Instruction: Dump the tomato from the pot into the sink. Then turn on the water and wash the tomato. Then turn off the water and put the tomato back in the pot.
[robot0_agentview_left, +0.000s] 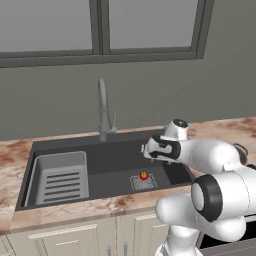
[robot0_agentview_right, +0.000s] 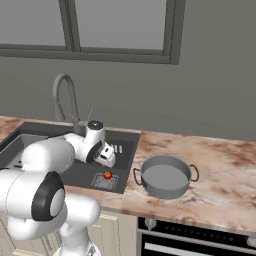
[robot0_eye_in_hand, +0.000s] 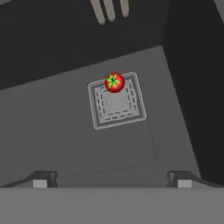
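- Closest to me in the hand view, my gripper has its fingertips spread wide with nothing between them; it hangs above the basin floor, pointing down.
- In the left base view the gripper sits over the sink, at about 12 o'clock from the drain grate and clear above it.
- The tomato rests on the drain grate, at the grate's 12 o'clock edge in the hand view, stem side up. From the right base view the tomato lies just below the hand.
- The pot stands upright on the counter at 3 o'clock from the sink, and I see nothing inside it.
- The faucet rises at the basin's far rim, 11 o'clock from the tomato; I see no water running.
- My reading: the dump is done, and either the wash is still ahead or I am at the pick-up. I cannot tell which.
- If washing comes next, I must swing to the faucet lever. If retrieving, I must descend, centre the open fingers on that small round fruit, and close gently; it may roll on the grate.
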